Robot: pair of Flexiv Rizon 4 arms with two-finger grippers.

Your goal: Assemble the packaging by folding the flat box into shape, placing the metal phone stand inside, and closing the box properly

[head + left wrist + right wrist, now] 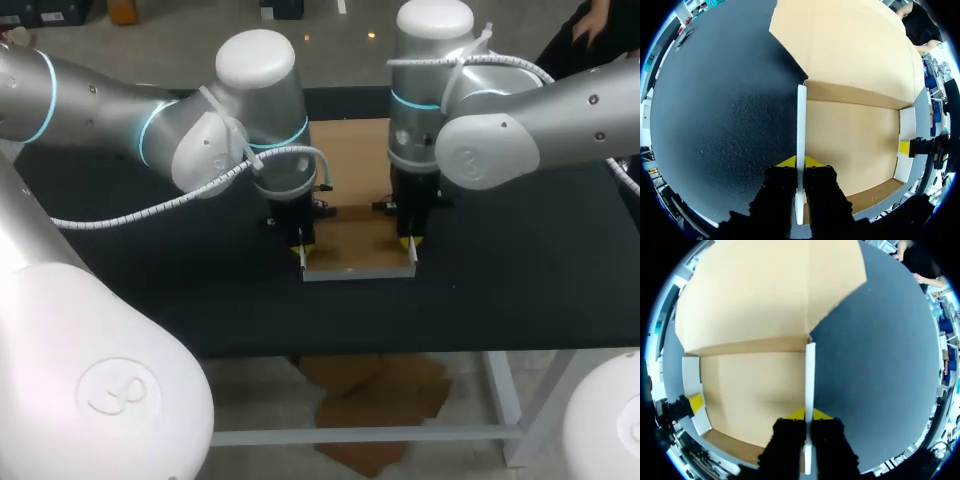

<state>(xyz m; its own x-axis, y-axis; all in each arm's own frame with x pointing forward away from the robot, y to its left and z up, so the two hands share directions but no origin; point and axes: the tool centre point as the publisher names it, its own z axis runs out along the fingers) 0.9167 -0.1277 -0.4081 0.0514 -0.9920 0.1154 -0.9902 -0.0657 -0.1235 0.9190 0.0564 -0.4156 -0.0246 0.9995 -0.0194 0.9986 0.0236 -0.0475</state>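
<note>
Brown cardboard box, partly folded, is lying in the middle of the black table, between the two arms. Its base is sitting flat, and a broad lid panel is stretching away flat on the far side. The left gripper is pointing straight down and pinching the left side wall between narrowly set fingers, one yellow tip on each face, so the wall is standing upright. The right gripper is doing the same with the right side wall, also upright. A low front wall is joining the two sides at the near edge. The metal phone stand is not showing in any view. The task is judged to be in the folding step: the tray is taking shape, but nothing is inside and the lid is lying open. The next move likely calls for locking the raised walls so they stand unaided, then freeing one gripper without letting the sides fall outward.
</note>
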